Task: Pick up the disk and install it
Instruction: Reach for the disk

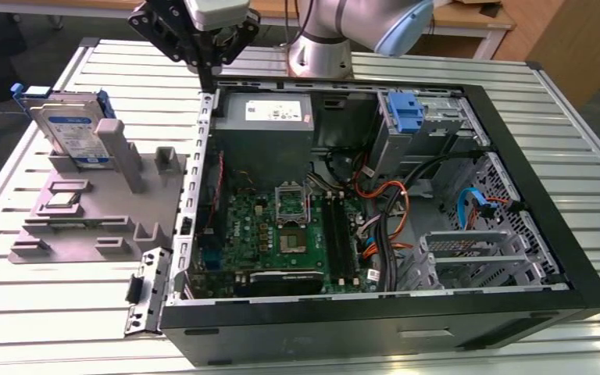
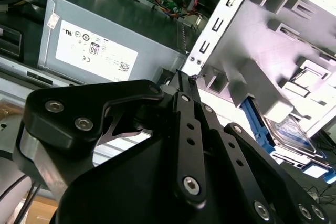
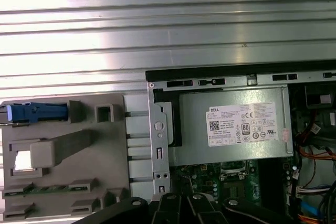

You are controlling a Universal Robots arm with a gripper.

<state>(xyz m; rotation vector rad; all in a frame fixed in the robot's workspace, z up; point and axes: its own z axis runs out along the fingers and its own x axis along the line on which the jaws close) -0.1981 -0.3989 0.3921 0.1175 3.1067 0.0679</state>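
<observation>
fingers (image 2: pixel 185 113) pinched together and empty, disk (image 1: pixel 76 129) parked on its holder (image 1: pixel 91 215)

the gripper (image 1: pixel 208 72) has its fingers drawn into a narrow tip with nothing between them. it hangs above the wall of the open computer case (image 1: pixel 550 234), at the corner next to the grey power supply (image 1: pixel 263 117). the disk stands on edge in a slot of the grey holder, off to the exterior view's left of the case and apart from the gripper. its blue carrier frame runs round the edges and its label faces outward. a small chip (image 1: pixel 63 197) lies flat on the holder nearer the camera. inside the case a blue bracket (image 1: pixel 405 109) sits upright past the power supply, and the green motherboard (image 1: pixel 279 234) covers the floor. case and holder both rest on a slatted metal table (image 1: pixel 50 312).
</observation>
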